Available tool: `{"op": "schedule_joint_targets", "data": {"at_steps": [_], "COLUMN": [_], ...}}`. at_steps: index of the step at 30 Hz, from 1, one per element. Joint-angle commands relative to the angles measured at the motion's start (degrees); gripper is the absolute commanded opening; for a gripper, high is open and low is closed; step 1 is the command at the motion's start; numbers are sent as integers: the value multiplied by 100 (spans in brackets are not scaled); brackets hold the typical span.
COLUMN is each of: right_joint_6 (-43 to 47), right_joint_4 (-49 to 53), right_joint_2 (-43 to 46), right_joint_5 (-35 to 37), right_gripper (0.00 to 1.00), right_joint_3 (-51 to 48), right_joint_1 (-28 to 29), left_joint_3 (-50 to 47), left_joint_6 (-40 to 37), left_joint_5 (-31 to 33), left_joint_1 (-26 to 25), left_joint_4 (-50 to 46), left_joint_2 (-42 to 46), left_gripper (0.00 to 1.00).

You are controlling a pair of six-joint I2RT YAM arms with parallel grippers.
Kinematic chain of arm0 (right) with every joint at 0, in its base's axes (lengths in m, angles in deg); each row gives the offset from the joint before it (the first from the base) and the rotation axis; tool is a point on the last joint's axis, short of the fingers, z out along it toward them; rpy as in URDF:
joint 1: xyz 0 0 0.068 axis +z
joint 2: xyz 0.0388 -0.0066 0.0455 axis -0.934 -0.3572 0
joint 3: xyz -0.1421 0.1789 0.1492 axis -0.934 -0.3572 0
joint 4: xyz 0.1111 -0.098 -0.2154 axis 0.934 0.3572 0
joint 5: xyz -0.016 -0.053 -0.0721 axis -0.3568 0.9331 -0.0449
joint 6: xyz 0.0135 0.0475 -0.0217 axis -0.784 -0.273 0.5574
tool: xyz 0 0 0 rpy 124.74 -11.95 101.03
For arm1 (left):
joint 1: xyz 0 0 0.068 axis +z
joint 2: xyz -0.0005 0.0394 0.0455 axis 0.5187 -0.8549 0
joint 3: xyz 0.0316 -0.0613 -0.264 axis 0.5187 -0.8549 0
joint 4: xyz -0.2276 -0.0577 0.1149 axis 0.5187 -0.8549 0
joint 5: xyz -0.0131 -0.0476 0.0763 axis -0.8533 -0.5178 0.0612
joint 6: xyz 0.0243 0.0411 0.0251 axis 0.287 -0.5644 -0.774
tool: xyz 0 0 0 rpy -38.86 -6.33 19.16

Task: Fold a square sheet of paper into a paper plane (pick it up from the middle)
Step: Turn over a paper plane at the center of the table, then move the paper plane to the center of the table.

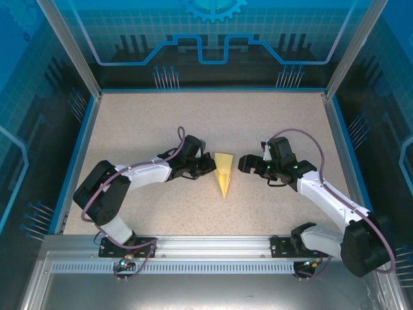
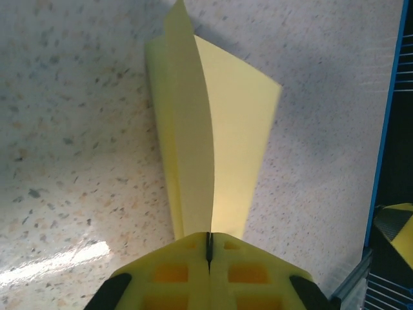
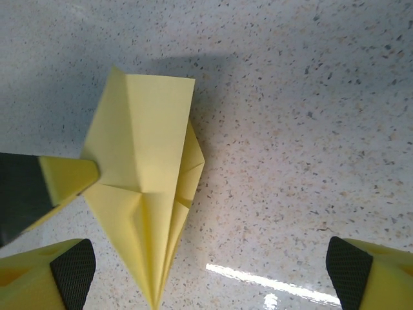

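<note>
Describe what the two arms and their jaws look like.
The left arm and right arm have white links and black joints. A thin purple cable loops along each. The jaws are yellow plastic with square recesses and black textured pads.

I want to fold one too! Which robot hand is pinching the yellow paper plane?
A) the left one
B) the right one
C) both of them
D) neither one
A: the left gripper has its fingers pressed together on the paper plane, while the right gripper has its fingers wide apart and grips nothing.
</note>
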Motion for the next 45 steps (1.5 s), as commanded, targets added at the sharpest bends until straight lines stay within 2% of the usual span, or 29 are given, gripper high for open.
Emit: {"op": "schedule_joint_targets", "data": {"at_steps": [1, 5, 8, 12, 16, 22, 31, 36, 45], "right_joint_6": [-59, -72, -94, -85, 28, 13, -74, -79, -302], "right_joint_4": [-136, -172, -216, -232, -127, 113, 268, 374, 109], "right_joint_2": [-137, -330, -527, -843, -1279, -1992, -2706, -2989, -3095], "right_joint_5": [-351, -367, -185, 170, 632, 1109, 1309, 1343, 1089], "right_gripper": [95, 93, 88, 76, 63, 49, 48, 51, 53], "right_joint_3": [59, 130, 178, 339, 708, 1313, 1791, 1910, 1679], "right_joint_1": [-55, 154, 493, 1117, 1845, 2420, 2537, 2541, 2594], "left_joint_3": [-413, -848, -1128, -1416, -1469, -1418, -1434, -1469, -1456], "left_joint_6": [240, 294, 378, 444, 420, 381, 357, 363, 458], "left_joint_5": [-185, -53, 18, 277, 243, 201, 224, 264, 239], "left_joint_1": [64, 159, 204, 230, 251, 244, 252, 244, 252], "left_joint_4": [939, 1103, 1239, 1265, 1297, 1239, 1138, 1104, 1101], "left_joint_2": [75, 166, 235, 437, 486, 456, 394, 368, 275], "left_gripper": [0, 0, 0, 0, 0, 0, 0, 0, 0]}}
